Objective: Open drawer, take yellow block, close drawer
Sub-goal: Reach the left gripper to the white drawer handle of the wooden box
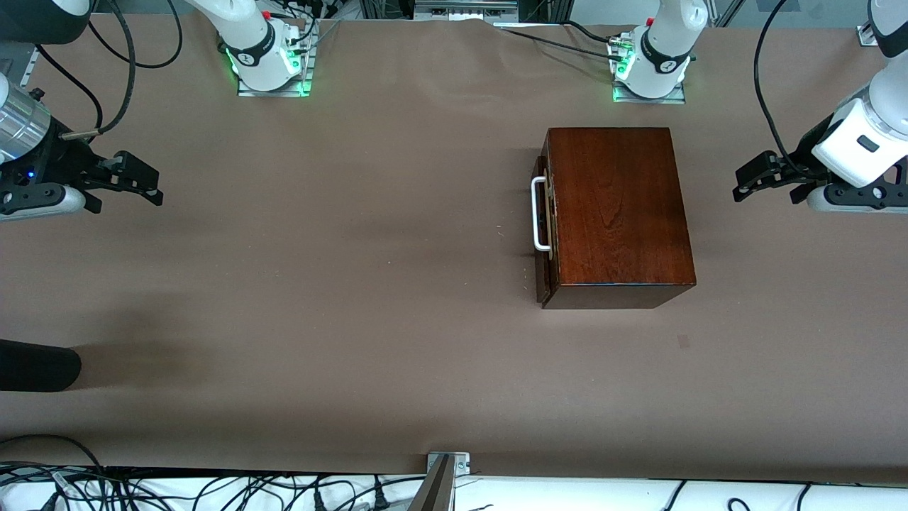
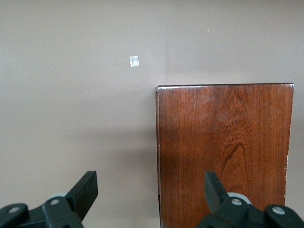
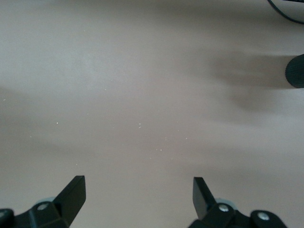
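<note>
The glossy reddish-brown wooden box (image 1: 618,213) stands on the table toward the left arm's end. Its drawer (image 1: 545,213) is shut, and the white bar handle (image 1: 539,214) faces the right arm's end. The yellow block is hidden. My left gripper (image 1: 742,187) hangs open and empty in the air at the left arm's end of the table, apart from the box. In the left wrist view the gripper (image 2: 151,190) looks down on the box top (image 2: 223,152). My right gripper (image 1: 150,186) is open and empty over bare table at the right arm's end, as its wrist view (image 3: 138,192) shows.
The brown table cover (image 1: 355,284) is bare around the box. A dark rounded object (image 1: 35,365) juts in at the right arm's end, nearer the front camera. A small pale square mark (image 1: 683,341) lies on the cover near the box. Cables run along the table edges.
</note>
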Controlling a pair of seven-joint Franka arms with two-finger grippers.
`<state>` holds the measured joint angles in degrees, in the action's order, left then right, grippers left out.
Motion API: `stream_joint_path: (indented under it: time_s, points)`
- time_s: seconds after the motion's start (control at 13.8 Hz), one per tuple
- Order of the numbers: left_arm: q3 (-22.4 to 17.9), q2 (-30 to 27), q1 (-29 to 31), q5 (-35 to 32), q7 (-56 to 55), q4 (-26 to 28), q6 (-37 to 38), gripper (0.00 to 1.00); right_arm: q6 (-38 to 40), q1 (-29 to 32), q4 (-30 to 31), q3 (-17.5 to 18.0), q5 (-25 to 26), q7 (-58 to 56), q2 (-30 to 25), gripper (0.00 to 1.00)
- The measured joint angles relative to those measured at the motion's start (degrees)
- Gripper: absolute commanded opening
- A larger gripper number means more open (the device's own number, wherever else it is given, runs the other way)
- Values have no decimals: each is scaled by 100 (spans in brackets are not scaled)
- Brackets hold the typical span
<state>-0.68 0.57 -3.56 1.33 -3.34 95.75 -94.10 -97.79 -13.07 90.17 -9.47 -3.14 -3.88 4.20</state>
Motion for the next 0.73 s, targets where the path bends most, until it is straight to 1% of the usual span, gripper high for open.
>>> stream_joint_path:
  time_s: [0.36, 0.58, 0.73]
  points:
    - [0, 4, -3, 0, 0, -41, 114, 100, -1, -1, 0, 5, 0, 0, 0, 100]
    - [5, 87, -7, 0, 0, -169, 224, 100, -1, -1, 0, 5, 0, 0, 0, 100]
    - [113, 132, -20, 1, 0, -232, 353, 100, -1, -1, 0, 5, 0, 0, 0, 100]
